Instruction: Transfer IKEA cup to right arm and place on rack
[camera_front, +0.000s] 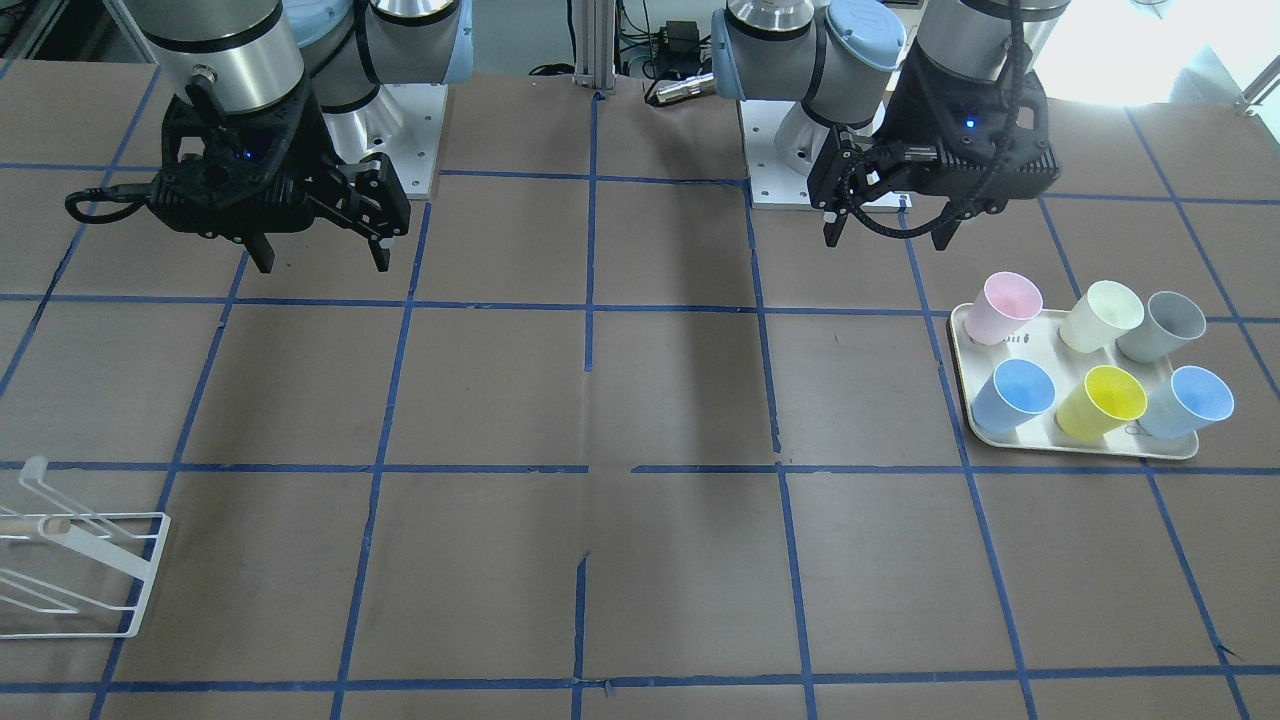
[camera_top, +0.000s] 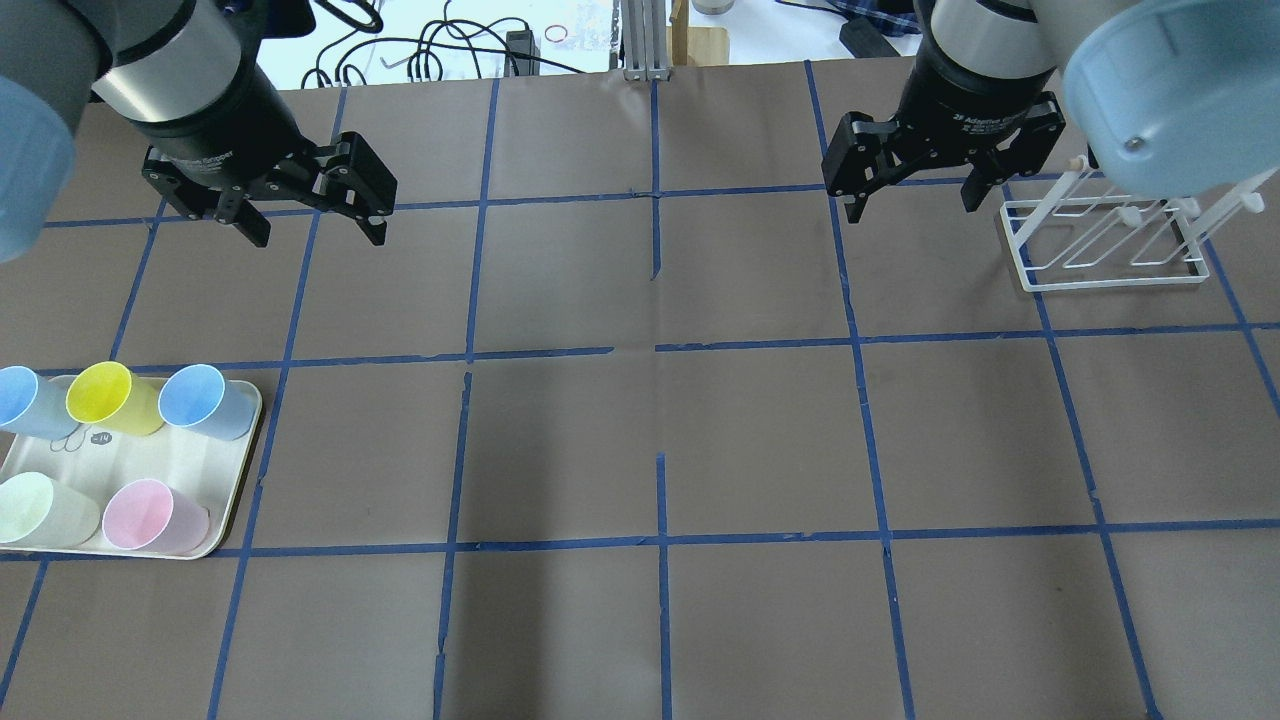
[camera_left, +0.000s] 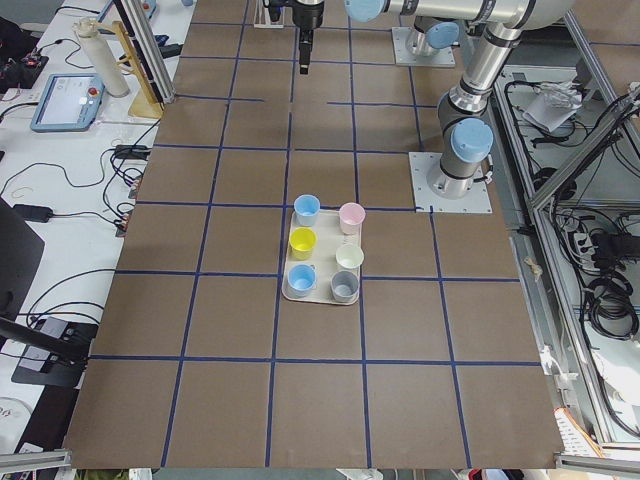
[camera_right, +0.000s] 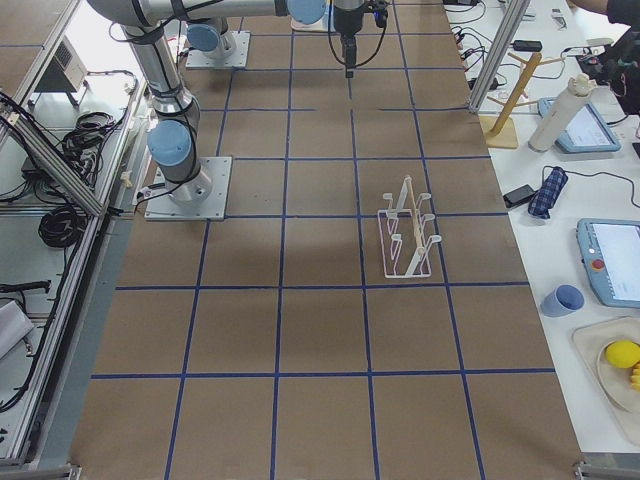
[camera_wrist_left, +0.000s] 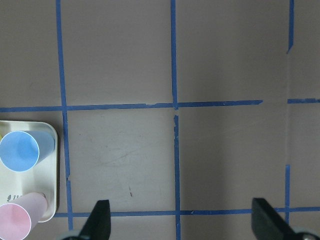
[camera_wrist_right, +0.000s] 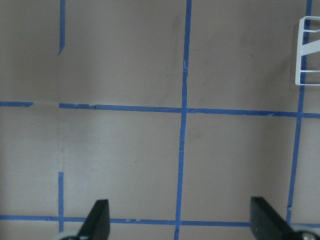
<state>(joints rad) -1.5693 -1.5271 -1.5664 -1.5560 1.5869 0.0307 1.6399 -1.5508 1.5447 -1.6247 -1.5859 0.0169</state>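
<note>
The IKEA cup (camera_top: 205, 400) stands upright, mouth up, on the tray (camera_top: 235, 500), at the corner farthest from the robot base and nearest the table centre. It sits just beside the yellow cup (camera_top: 100, 395), with the pink cup (camera_top: 150, 515) in the row behind it. The tray lies flat on the table (camera_top: 660, 440) on the robot's left side. A small dark label (camera_top: 100, 438) on the tray floor reads "-14"; other printing on the tray is too small to read. The left gripper (camera_top: 320, 238) hangs above the table, away from the tray and nearer the table centre, fingers pointing down. Its jaws are spread wide and hold nothing. The left wrist view shows both fingertips at the lower edge, well apart, with the IKEA cup (camera_wrist_left: 22, 150) at the left margin. The right gripper (camera_top: 910, 210) hangs above the table well away from the rack (camera_top: 1100, 250), without contact. Its jaws are likewise spread wide and empty. White lettering on the right gripper body begins "2F Adaptive"; the remainder is not legible. Similar lettering on the left gripper body is blurred. The rack stands upright on the table on the robot's right side and carries no cup. The table surface is brown and divided into squares by blue tape lines.
</note>
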